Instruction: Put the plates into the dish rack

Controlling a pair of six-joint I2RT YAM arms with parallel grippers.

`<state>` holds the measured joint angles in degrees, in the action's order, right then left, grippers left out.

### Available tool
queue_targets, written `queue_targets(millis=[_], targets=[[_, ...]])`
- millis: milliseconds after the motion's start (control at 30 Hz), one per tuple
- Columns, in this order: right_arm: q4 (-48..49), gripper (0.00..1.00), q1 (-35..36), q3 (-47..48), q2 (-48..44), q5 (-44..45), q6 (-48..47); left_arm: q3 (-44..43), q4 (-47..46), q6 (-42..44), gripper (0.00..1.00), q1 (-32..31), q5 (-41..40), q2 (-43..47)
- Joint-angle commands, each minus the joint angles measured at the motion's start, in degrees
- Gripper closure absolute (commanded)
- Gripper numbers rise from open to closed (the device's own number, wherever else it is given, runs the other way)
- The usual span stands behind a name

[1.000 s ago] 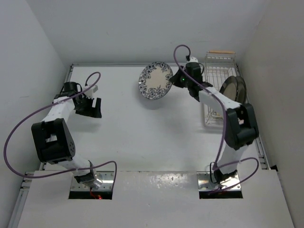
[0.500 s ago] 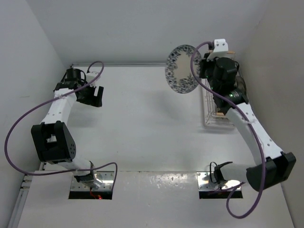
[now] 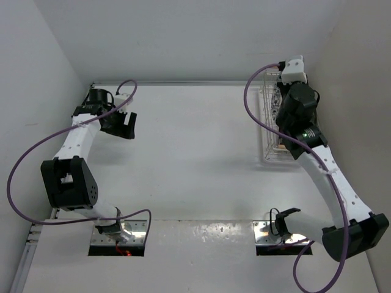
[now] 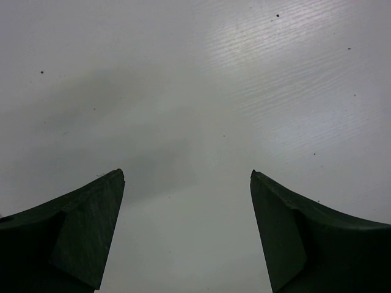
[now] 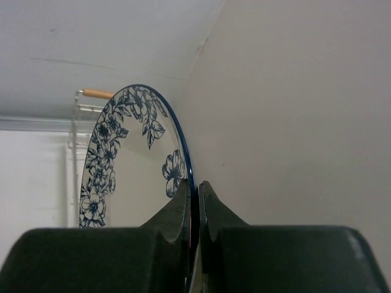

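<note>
My right gripper (image 5: 195, 183) is shut on the rim of the blue-and-white floral plate (image 5: 122, 159) and holds it upright on edge. In the top view the right wrist (image 3: 296, 104) hangs over the white wire dish rack (image 3: 267, 152) at the far right, and only a sliver of the floral plate (image 3: 276, 108) shows beside it. The rack's wooden handle (image 5: 98, 93) shows behind the plate. The other two plates are hidden by the arm. My left gripper (image 3: 122, 125) is open and empty over bare table at the far left; it also shows in the left wrist view (image 4: 186, 174).
The white side wall (image 5: 293, 122) stands close on the right of the plate and rack. The back wall runs just behind the rack. The white table (image 3: 195, 159) lies between the two arms.
My right arm has carried the floral plate to the right, from above the table's back middle to over the rack, turning it edge-on. The left gripper has hardly moved.
</note>
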<state>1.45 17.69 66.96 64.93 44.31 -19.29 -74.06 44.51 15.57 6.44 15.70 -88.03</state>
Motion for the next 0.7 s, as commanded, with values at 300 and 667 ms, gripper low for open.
queue_targets(millis=[300, 667], targets=[[11.03, 1.0, -3.72, 0.2, 3.45, -1.43, -11.03, 0.5, 0.14, -0.46, 0.12, -0.02, 1.26, 1.81], [7.43, 1.0, -3.98, -3.67, 8.28, -0.37, -4.1, 1.03, 0.14, -0.46, 0.12, -0.02, 1.26, 1.81]])
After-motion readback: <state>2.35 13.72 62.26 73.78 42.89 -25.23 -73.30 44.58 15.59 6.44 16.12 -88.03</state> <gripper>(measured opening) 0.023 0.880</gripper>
